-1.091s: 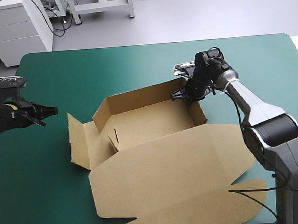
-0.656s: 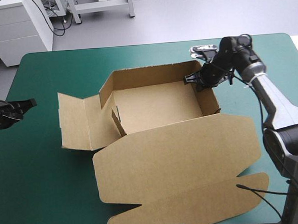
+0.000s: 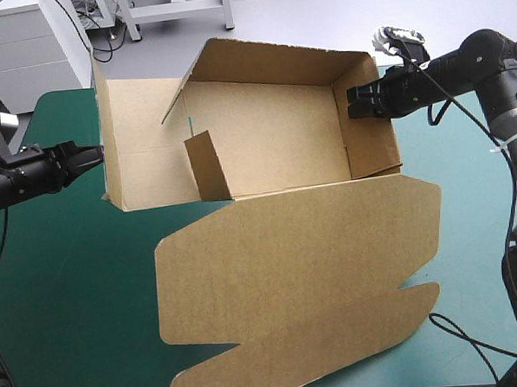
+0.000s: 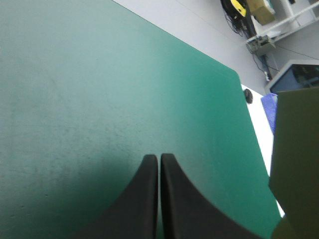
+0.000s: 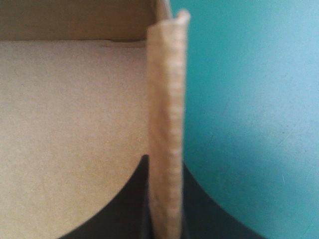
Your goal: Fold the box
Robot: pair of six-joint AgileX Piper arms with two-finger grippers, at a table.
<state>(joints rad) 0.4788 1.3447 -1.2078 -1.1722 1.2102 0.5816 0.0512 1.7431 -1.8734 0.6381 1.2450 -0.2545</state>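
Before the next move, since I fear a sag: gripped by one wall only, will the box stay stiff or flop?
Probably fairly stiff: the box holds its tray shape though only the right gripper pinches one wall. Likely light: that one pinch seems to hold it raised. The flat lid may swing on its crease.

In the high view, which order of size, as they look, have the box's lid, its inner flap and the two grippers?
1. lid, by far largest
2. inner flap
3. right gripper and left gripper: alike, not ranked
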